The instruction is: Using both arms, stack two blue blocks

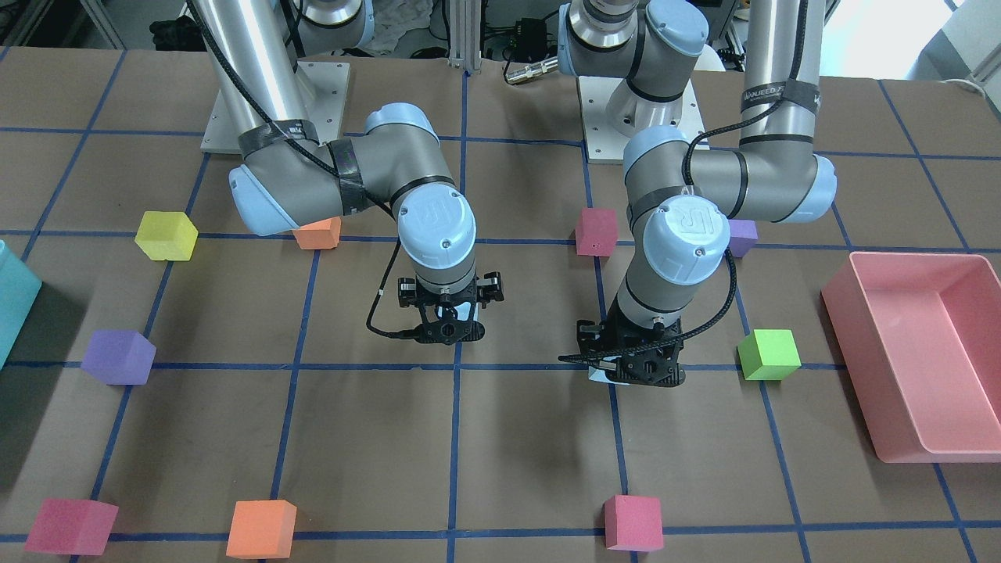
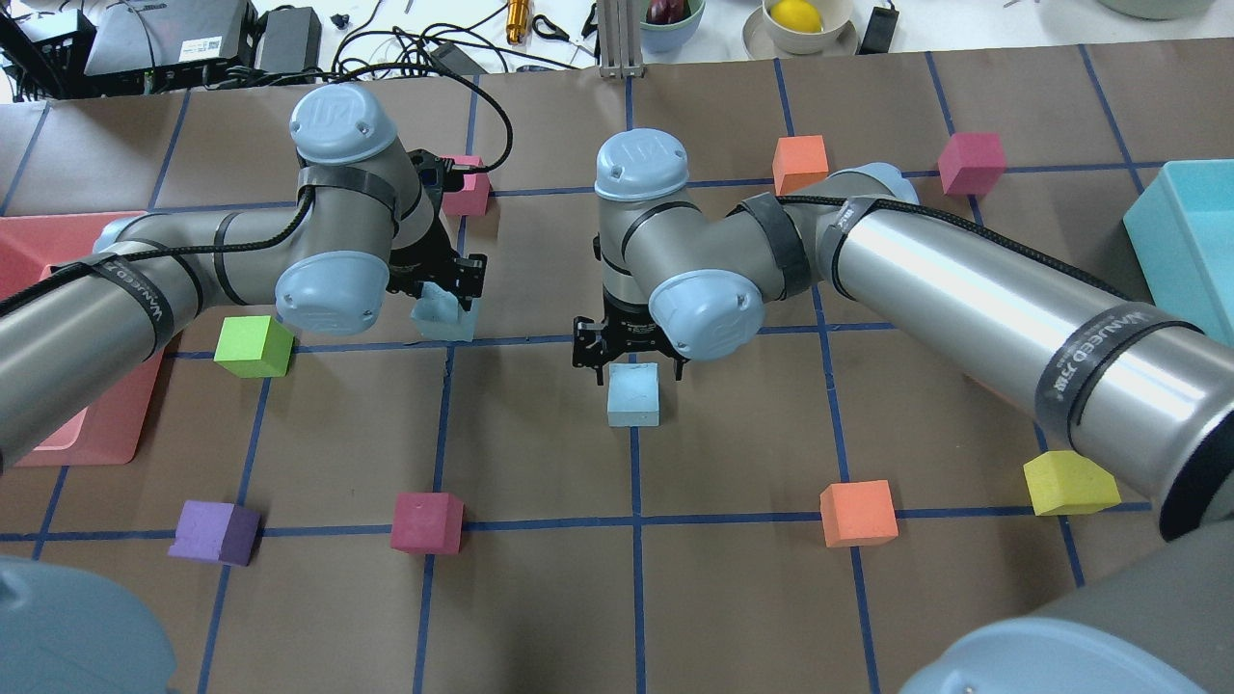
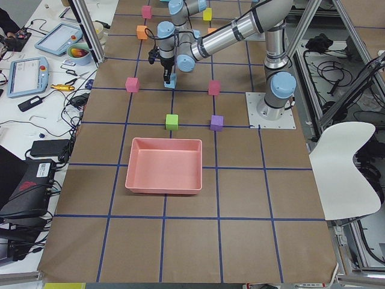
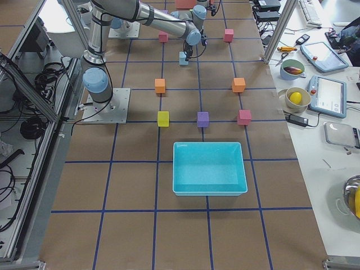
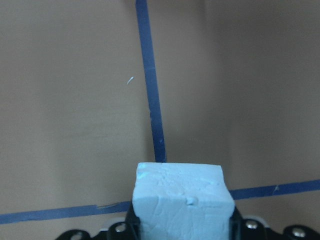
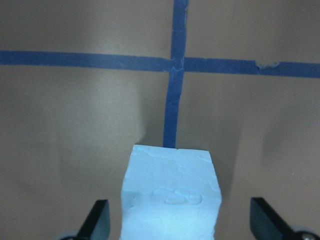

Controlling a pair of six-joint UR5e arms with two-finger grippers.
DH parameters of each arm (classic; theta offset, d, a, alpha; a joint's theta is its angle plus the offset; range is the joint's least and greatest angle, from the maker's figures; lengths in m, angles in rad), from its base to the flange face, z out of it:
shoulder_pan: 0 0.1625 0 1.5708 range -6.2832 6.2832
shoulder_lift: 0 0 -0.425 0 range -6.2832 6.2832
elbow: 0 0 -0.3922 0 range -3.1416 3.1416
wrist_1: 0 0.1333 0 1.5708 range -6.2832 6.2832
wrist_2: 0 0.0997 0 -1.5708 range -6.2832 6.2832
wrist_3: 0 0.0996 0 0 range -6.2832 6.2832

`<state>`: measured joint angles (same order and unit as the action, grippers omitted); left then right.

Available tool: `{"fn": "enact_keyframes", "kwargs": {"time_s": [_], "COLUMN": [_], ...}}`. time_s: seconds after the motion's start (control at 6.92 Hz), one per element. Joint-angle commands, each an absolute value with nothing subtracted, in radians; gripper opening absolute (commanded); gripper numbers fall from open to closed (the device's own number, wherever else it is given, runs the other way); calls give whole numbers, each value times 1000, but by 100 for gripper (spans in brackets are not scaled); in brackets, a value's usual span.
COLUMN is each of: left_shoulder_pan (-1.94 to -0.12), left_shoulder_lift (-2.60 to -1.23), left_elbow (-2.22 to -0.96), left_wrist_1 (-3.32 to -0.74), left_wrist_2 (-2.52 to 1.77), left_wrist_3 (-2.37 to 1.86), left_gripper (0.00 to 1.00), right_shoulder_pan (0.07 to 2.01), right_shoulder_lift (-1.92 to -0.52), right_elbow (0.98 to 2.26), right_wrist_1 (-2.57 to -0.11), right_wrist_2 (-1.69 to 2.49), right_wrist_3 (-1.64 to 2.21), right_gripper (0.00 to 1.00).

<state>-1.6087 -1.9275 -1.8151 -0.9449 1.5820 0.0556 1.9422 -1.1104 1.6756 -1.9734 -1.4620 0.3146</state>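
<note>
Foam cubes with matte, faintly scuffed faces sit on a table [image 1: 375,438] papered in brown and gridded with blue tape. In the front-facing view the left gripper [image 1: 629,369] points straight down, and only a pale sliver of the held blue block [image 1: 597,374] shows beneath it. The right gripper [image 1: 447,322] also points down, its black body hiding its fingers.

From overhead, the held blue block sits slightly tilted under the left gripper, just beside a tape crossing. The loose blue block [image 2: 633,393] stands square on a tape line, directly below the right gripper.

Both side views show each claw upright over its cube, too small to judge the grip.

The left wrist camera shows the held blue block's creased, dimpled face filling the gap. Black fingers [image 5: 236,224] press against both its sides, clamped on it. It is off the paper.

The right wrist camera shows the loose blue block centred between the fingers [image 6: 96,220]. These are spread wide, well apart from its sides, and grasp nothing. A tape line runs out from behind the block.
</note>
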Motion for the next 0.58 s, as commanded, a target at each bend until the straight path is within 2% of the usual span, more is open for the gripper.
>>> {"fn": "enact_keyframes", "kwargs": {"time_s": [0.0,0.43], "left_shoulder_pan": [-1646,-1765], "left_shoulder_lift": [-1911,-1867], "left_elbow": [-1795,-1793], "left_wrist_1": [-979,-1032], "left_wrist_2": [1580,1582], "left_wrist_3": [-9,-156], "left_gripper": [0,0], "right_shoulder_pan": [1860,1654], "right_shoulder_lift": [-1182,-1343], "right_elbow": [1667,1680], "right_wrist_1": [-1971,-1860], "right_wrist_2": [-1474,-1553], "right_wrist_3": [310,165], "right_gripper": [100,100]}}
